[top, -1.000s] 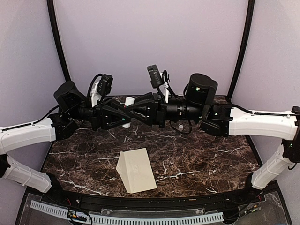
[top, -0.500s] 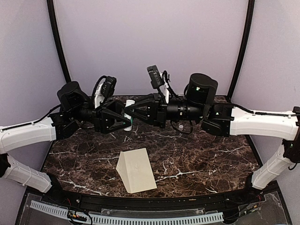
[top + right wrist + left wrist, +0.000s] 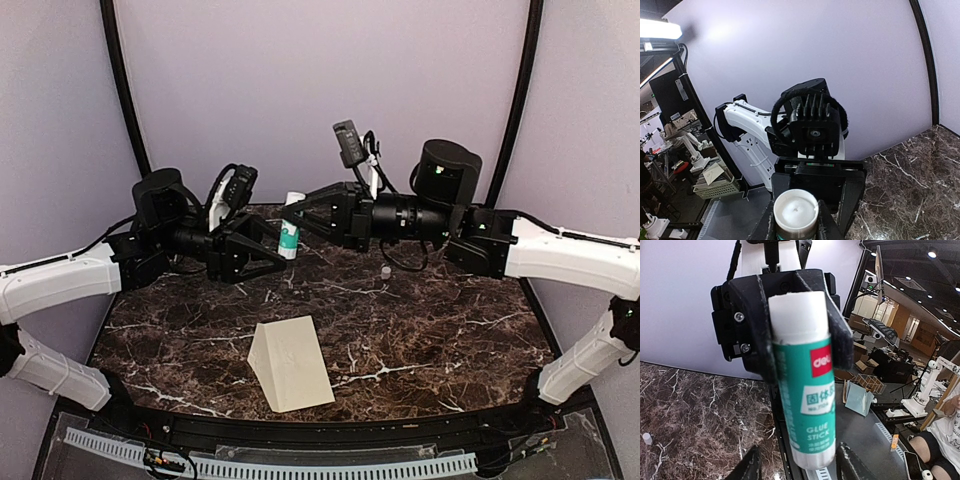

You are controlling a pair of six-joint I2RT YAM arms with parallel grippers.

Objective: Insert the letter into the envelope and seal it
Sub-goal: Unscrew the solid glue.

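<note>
The cream envelope (image 3: 290, 362) lies on the marble table near the front, its flap folded. The letter is out of view. A green and white glue stick (image 3: 289, 230) hangs in the air above the back of the table. My right gripper (image 3: 298, 208) is shut on its white upper end, which also shows in the right wrist view (image 3: 795, 212). My left gripper (image 3: 281, 255) is open, its fingertips (image 3: 751, 466) standing apart on either side of the glue stick's lower end (image 3: 812, 440) without touching it.
A small white cap-like object (image 3: 385, 270) stands on the marble table (image 3: 450, 340) behind the middle; it also shows in the left wrist view (image 3: 646, 438). Black frame posts rise at the back corners. The table's front edge has a black rail.
The right arm rose and shifted right with the glue stick. The left gripper opened wider, and its jaws now stand apart around the stick's lower end. The envelope has not moved.
</note>
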